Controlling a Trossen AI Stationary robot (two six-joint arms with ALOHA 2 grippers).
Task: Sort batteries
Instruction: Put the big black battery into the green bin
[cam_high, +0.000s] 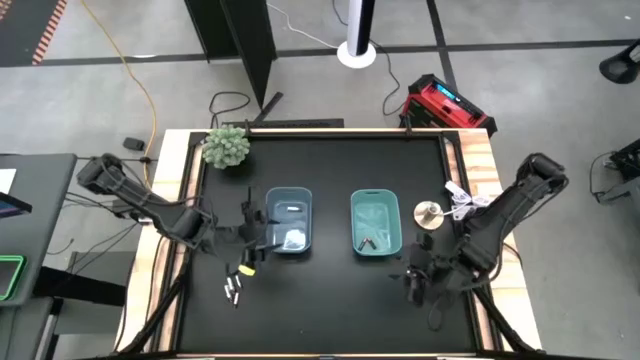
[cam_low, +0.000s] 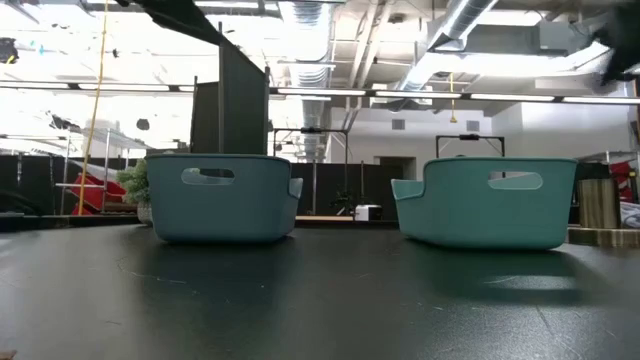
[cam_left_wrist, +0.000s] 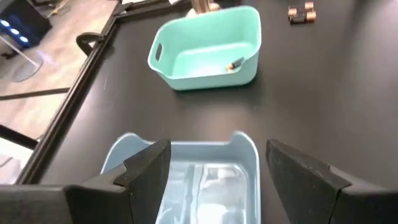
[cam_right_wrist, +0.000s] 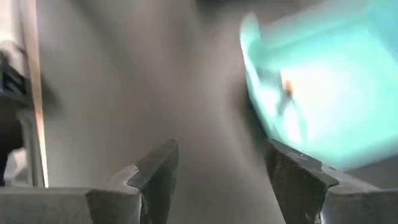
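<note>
Metal-cased batteries lay loose on the worktop, near the left gripper, fingers spread, empty over the blue bin. Likely light, rigid, slick: pinch mid-body. Right gripper spread, empty.

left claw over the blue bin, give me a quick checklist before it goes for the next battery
1. Left claw open and empty: ok, nothing shows between its fingers.
2. Left claw over the blue bin: ok, wrist view looks down into it.
3. Whitish batteries lying in the blue bin: ok.
4. Loose batteries left on the black table, near the left arm: ok, several to pick.
5. Dark batteries in the teal bin: ok.
6. Right claw open, beside the teal bin, clear of the left arm's path: ok.
</note>
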